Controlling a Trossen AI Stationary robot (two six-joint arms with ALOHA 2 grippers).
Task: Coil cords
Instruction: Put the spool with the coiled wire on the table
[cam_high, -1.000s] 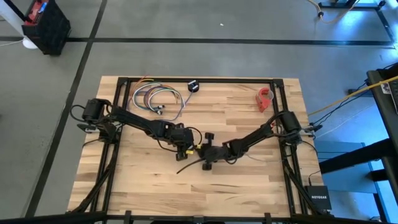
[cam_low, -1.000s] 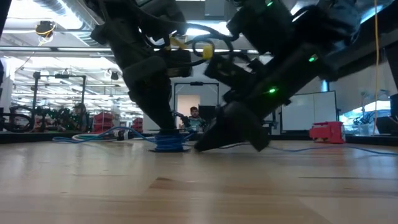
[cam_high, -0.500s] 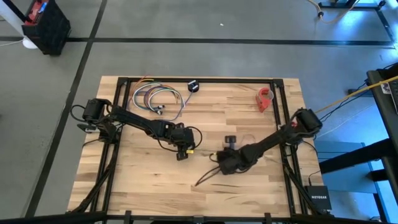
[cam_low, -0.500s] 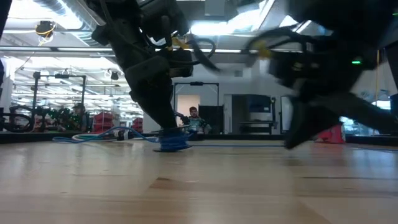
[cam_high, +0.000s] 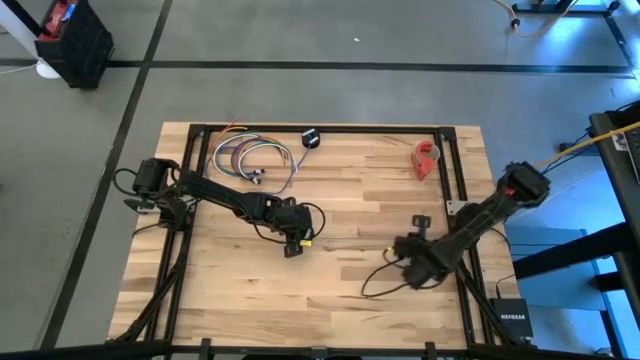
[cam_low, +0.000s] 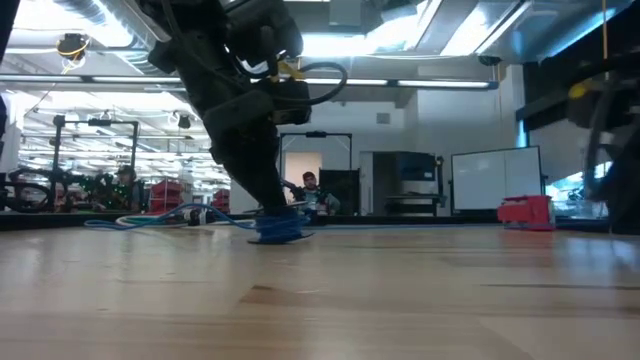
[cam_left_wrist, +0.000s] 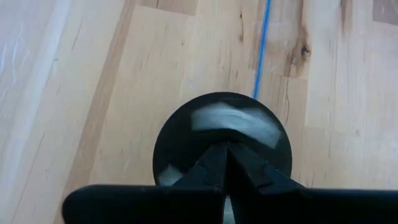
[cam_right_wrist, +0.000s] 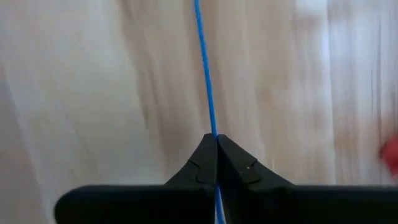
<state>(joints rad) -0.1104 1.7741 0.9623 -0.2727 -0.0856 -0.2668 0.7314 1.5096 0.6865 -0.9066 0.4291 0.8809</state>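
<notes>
The table (cam_high: 240, 290) is pale wood with darker grain streaks and a black frame, and both arms are black. The cord (cam_right_wrist: 205, 81) is bright blue, wound on a glossy black spool (cam_left_wrist: 222, 140). At the far edge lie a bundle of multicoloured wires (cam_high: 250, 160) and a red object (cam_high: 427, 158).
</notes>
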